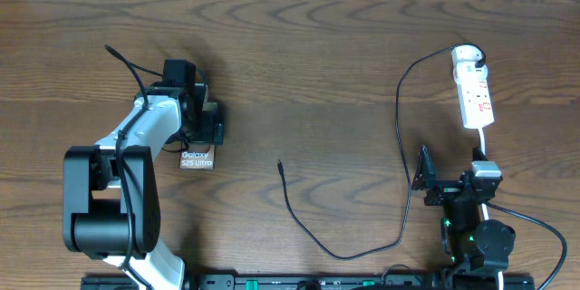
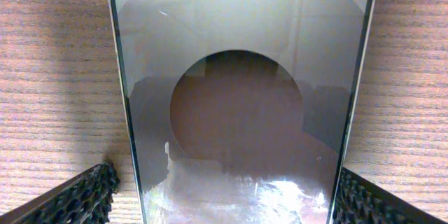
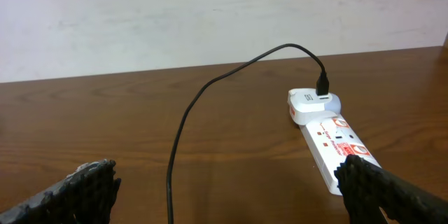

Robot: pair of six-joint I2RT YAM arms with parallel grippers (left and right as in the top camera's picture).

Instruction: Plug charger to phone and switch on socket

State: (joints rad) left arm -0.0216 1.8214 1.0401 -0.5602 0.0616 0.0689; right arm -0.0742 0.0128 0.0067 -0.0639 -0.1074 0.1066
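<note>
The phone (image 1: 197, 157) lies flat at the left of the table, its white "Galaxy" lettering at the near end. My left gripper (image 1: 201, 131) hangs open right over it. In the left wrist view the glossy phone (image 2: 238, 77) fills the middle, with one finger (image 2: 77, 199) on each side of it. The charger (image 1: 400, 159) runs from the socket (image 1: 473, 86) at the back right in a long loop to its free tip (image 1: 280, 165) on the table's middle. My right gripper (image 1: 450, 170) stands open just short of the socket (image 3: 329, 136), with the charger (image 3: 175, 154) lying off to its left.
A white adapter (image 3: 308, 101) with the charger's plug in it sits at the socket's far end. A white cord (image 1: 486, 145) trails from the socket toward the right arm's base. A pale wall (image 3: 210, 14) rises behind the table's far edge.
</note>
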